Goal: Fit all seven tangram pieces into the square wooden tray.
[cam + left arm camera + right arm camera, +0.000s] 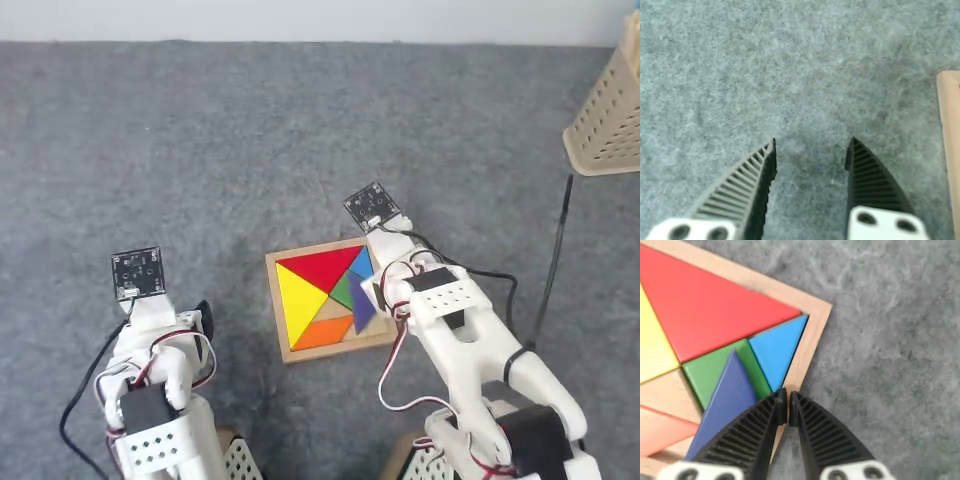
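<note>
- Right claw [788,402] sat pinched almost closed, with nothing between its tips. It hung over the right-hand rim of the square wooden tray [812,340], just beside the lower point of the blue triangle [777,350].
- Purple triangle piece [725,400] lay inside the tray but tilted. Its pointed end rode up over the green piece [710,372], so it looked unseated.
- Large red triangle [705,305], large yellow triangle [652,350], plain wood-coloured piece [665,390] and orange parallelogram [322,332] all looked flush.
- Step, my read: final fit. Six pieces were down and the purple one needed to drop into its slot along the right side.
- Next move, my read: nudge or press with the closed tips to slide the purple piece off the green and flat against the rim. A small rotation was probably needed. Risk: pushing too hard could shift the tray or pop the blue or green piece up.
- Left claw [810,150] was spread wide and held nothing. It hung over bare surface, well left of the tray, with one strip of the tray's edge in its wrist view.
- Grey felt-like tabletop [250,150] carried the tray near the middle, between the arms.
- Beige perforated basket [610,110] stood at the far right edge, and a black cable [555,250] trailed below it.
- White wall strip [300,20] ran along the back.
</note>
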